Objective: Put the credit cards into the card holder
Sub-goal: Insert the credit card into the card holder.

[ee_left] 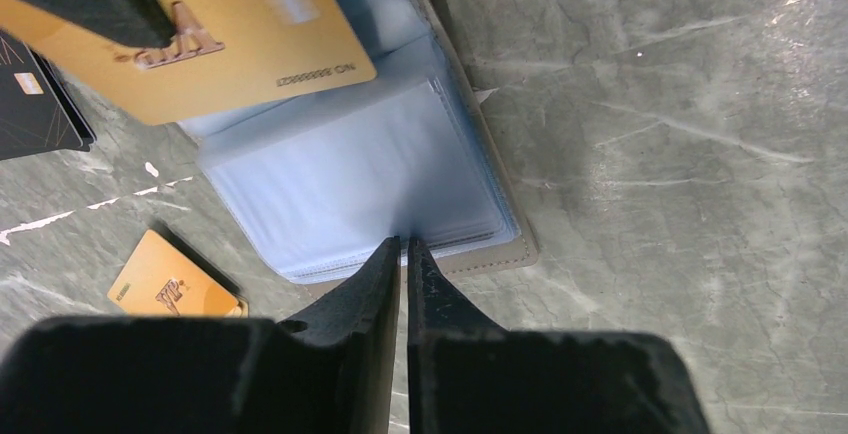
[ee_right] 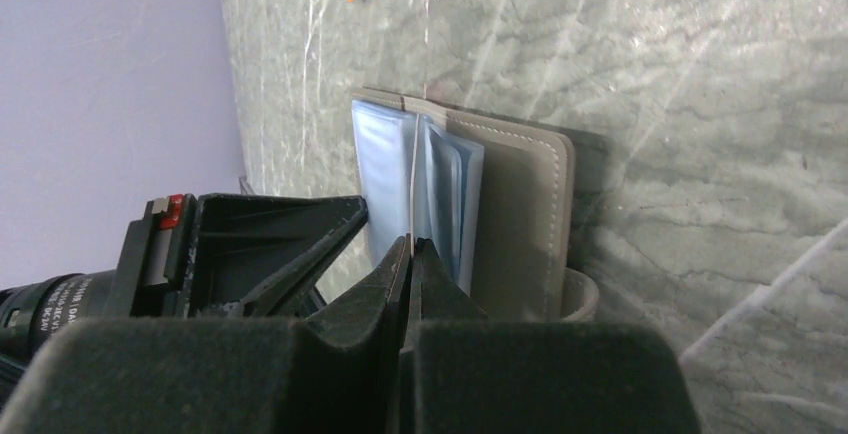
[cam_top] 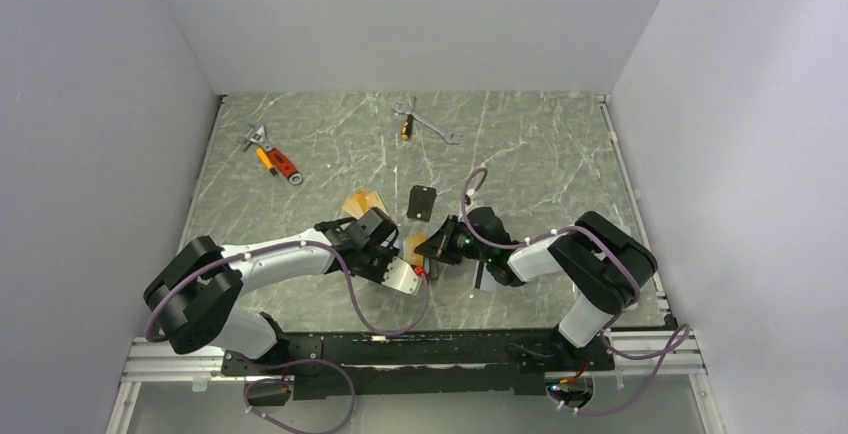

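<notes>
The card holder (ee_left: pixel 350 184) lies open on the table, its light blue pockets up and its taupe cover (ee_right: pixel 520 214) showing at the edge. My left gripper (ee_left: pixel 404 246) is shut on the edge of one inner pocket page. My right gripper (ee_right: pixel 411 246) is shut on an orange credit card (ee_left: pixel 250 34) and holds it tilted over the holder's far side; it shows edge-on in the right wrist view. Another orange card (ee_left: pixel 170 279) and a black card (ee_left: pixel 35 104) lie on the table beside the holder. From above, both grippers (cam_top: pixel 405 256) (cam_top: pixel 432 250) meet over the holder.
A red-handled tool (cam_top: pixel 275 161) lies at the back left and a wrench (cam_top: pixel 425 124) at the back middle. The loose orange card (cam_top: pixel 362 202) and black card (cam_top: pixel 422 202) lie just behind the grippers. Grey walls enclose the marbled table (cam_top: pixel 560 164).
</notes>
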{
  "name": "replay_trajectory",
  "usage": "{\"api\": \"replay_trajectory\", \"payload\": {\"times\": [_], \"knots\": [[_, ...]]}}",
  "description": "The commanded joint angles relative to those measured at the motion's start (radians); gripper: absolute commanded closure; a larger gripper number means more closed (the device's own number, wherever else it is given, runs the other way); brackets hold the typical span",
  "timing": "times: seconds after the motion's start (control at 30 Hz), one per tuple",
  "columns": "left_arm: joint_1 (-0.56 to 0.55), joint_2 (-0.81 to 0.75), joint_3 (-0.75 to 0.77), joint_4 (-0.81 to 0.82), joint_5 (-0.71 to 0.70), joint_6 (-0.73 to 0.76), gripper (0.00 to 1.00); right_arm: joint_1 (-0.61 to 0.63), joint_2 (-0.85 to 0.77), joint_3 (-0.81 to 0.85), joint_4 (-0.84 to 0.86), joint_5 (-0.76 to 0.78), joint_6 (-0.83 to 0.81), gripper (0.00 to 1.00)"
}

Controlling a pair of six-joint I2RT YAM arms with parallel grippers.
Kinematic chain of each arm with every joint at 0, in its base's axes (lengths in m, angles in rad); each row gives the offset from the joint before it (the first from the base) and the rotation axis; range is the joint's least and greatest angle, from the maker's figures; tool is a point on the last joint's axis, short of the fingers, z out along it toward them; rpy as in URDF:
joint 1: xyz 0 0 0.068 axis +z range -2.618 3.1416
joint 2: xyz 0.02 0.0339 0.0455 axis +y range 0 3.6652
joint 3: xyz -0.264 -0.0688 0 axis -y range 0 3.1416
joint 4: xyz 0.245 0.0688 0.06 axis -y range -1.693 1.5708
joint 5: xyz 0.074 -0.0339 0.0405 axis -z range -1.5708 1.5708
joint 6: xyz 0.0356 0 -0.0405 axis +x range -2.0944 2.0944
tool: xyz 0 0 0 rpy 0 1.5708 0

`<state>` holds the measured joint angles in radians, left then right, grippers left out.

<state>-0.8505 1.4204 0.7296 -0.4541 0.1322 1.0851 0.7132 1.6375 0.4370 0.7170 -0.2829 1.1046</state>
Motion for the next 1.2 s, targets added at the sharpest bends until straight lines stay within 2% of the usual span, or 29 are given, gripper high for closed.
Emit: {"api": "replay_trajectory", "payload": {"times": [0.0, 0.3, 0.7, 1.17], "knots": [[-0.007, 0.018, -0.026, -0.011, 0.006, -0.013, 0.88, -0.001, 0.035, -0.021, 0.150, -0.028, 0.048, 1.00], [-0.009, 0.005, -0.039, -0.009, -0.004, -0.028, 0.89, 0.009, 0.078, -0.030, 0.230, -0.041, 0.080, 1.00], [-0.009, -0.013, -0.034, -0.019, -0.017, -0.041, 0.89, 0.019, 0.073, -0.036, 0.227, -0.032, 0.082, 1.00], [-0.009, -0.012, -0.032, -0.028, -0.020, -0.047, 0.89, 0.026, 0.156, -0.021, 0.258, -0.086, 0.097, 1.00]]}}
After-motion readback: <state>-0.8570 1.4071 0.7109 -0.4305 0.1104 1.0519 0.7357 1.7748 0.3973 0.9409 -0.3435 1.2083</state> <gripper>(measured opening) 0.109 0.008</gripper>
